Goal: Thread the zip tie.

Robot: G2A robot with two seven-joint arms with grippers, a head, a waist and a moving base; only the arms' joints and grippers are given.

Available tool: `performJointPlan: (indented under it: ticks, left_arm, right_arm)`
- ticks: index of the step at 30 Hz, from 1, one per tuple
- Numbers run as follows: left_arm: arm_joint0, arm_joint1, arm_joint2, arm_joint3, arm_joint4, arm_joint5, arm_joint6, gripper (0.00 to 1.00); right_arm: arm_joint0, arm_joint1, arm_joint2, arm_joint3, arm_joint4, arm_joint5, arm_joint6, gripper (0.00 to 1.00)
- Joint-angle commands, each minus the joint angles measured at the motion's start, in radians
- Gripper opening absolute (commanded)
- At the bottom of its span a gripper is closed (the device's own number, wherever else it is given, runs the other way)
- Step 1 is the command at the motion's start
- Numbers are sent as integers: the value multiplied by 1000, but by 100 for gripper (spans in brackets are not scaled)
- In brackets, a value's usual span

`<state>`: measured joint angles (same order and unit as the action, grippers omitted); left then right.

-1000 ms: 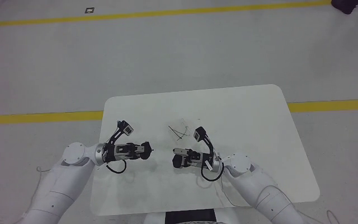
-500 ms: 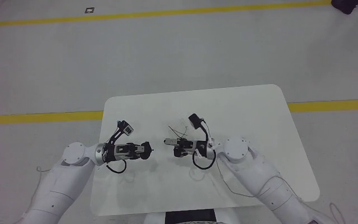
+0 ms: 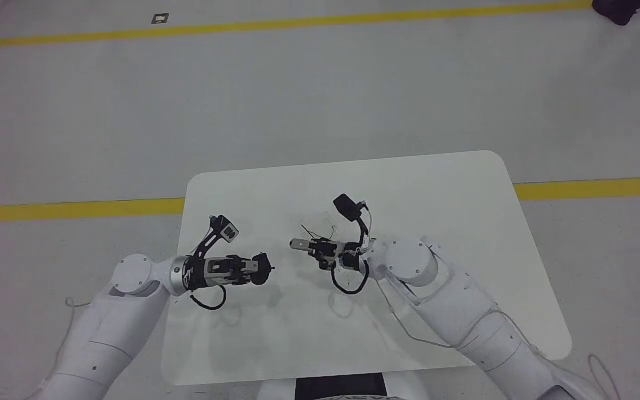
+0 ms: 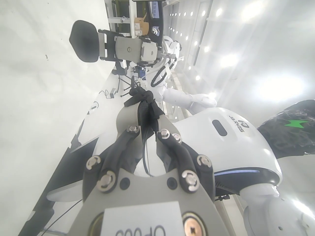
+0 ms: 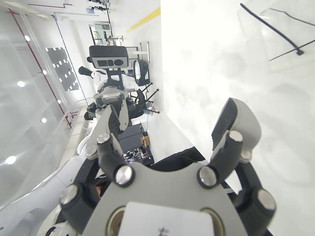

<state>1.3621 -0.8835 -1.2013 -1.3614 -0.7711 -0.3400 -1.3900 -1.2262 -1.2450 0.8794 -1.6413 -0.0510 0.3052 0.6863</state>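
Zip ties lie on the worktop, approx. in its middle and just ahead of the right end effector. You have at least two thin black ones there, crossing each other. One shows its small square head. They rest on what looks like a clear tray, maybe only a flat sheet; I cannot tell which. The ties are what it holds.

Your right end effector is released, with its two fingers wide apart. It hangs well above the worktop, near the ties but not touching them. The left end effector is clenched, fingers pressed together, above the robot's left half of the worktop and well apart from the ties. Its tips carry black wrapping, and I cannot tell if anything is pinched between them.

Handling, my judgement only: a tie is very light, thin and springy, of smooth plastic. It probably slides on the clear surface when you nudge it, and it lies flat, so there is little to catch. You should pinch the strap across its width, close to the head, w/ one end effector, and keep the pointed tail free for the other. The head opening is tiny, so you must align w/ care. The strap can bend away if you hold it far from the tip.
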Motion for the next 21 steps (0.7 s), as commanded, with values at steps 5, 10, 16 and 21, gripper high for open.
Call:
performJointPlan:
  ticks: [5,10,16,21]
  left_arm:
    - [0,0,0,0,0,0,0,0]
    - [0,0,0,0,0,0,0,0]
    - [0,0,0,0,0,0,0,0]
    - [0,0,0,0,0,0,0,0]
  right_arm:
    - [83,-8,-27,40,-112,35,11,100]
    - [179,-36,-71,139,-204,35,47,100]
    - [270,-95,-144,243,-300,35,135,100]
    - [276,-101,-145,253,-333,35,145,100]
